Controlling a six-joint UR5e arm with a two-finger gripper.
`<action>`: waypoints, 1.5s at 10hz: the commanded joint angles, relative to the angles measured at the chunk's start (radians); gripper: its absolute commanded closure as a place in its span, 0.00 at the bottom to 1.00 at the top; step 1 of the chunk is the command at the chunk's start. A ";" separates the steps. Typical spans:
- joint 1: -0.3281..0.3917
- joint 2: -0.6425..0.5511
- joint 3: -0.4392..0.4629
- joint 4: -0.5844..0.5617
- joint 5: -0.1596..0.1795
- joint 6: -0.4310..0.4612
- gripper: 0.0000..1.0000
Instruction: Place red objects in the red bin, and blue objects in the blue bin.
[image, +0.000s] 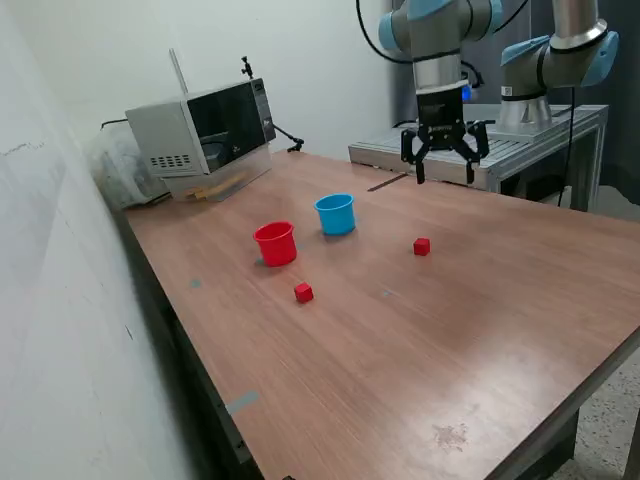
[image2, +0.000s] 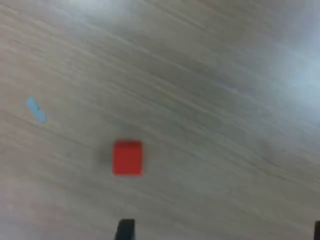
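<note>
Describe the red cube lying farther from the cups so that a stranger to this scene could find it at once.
Start at the wooden table and find the two cups, the red bin and the blue bin. From the blue bin, look toward the exterior view's right: the red cube lies alone on bare wood. The other red cube lies close in front of the red bin instead.
</note>
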 joint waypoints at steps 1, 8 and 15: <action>-0.037 0.107 -0.001 -0.067 0.001 -0.008 0.00; -0.037 0.204 -0.016 -0.119 0.001 -0.010 0.00; -0.075 0.209 -0.027 -0.119 0.001 -0.047 0.00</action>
